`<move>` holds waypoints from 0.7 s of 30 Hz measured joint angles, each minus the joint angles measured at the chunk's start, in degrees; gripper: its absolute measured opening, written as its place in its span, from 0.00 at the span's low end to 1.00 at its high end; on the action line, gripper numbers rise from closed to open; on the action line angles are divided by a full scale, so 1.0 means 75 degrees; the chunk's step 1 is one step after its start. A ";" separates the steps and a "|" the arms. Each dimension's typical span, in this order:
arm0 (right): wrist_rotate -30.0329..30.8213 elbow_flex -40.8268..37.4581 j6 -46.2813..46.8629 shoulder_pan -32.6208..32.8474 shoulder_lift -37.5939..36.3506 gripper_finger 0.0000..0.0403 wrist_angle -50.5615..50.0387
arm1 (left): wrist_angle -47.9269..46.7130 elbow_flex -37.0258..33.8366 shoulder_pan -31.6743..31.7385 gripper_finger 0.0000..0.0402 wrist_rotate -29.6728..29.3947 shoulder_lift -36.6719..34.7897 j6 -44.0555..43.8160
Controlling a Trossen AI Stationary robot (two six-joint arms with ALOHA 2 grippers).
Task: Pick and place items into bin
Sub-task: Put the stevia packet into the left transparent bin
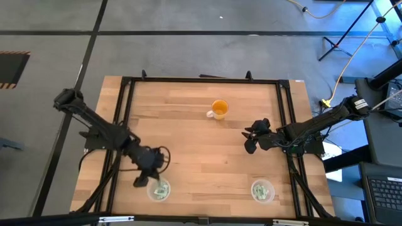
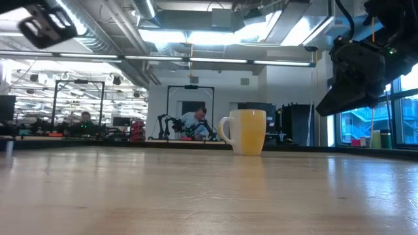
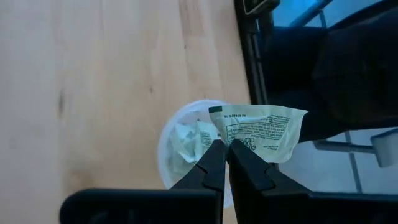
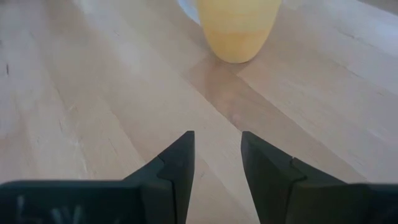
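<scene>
— Where is our packet [image 3: 261, 132]?
— Our left gripper [image 3: 225, 163] pinches it tight, right over the left bin [image 1: 158, 190]. I think we let go next.
— And the right gripper [image 4: 216, 155]?
— Fingers spread, empty, near the mug [image 1: 219, 109].

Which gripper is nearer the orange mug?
Right. The right gripper hangs open beside the orange mug; the left gripper is farther off, over a cup, pinching a packet.

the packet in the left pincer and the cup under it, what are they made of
The green-and-white printed packet looks like thin paper or foil-lined film: it is creased, matte and crimped at its edges. The small round translucent cup below it seems to be clear plastic, since its whitish wall shows more packets inside. The left pincer is shut on the packet.
</scene>
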 joint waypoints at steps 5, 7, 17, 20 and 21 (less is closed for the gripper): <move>0.0175 0.0000 0.0012 0.0000 0.0000 0.33 0.0041 | -0.0047 0.0226 -0.0605 0.01 -0.0428 0.0743 -0.0714; 0.0178 0.0000 0.0014 0.0000 0.0001 0.33 0.0041 | -0.0033 0.0429 -0.0749 0.01 -0.0428 0.1121 -0.0726; 0.0178 0.0000 0.0137 0.0000 0.0001 0.33 0.0038 | -0.0662 0.0988 -0.0966 0.01 -0.0474 0.2610 -0.1317; 0.0178 0.0000 0.0136 0.0000 0.0002 0.33 0.0038 | -0.0867 0.0988 -0.0907 0.01 -0.0450 0.2841 -0.1514; 0.0178 0.0000 0.0137 0.0000 0.0000 0.33 0.0038 | -0.0864 0.0991 -0.0902 0.01 -0.0428 0.2886 -0.1527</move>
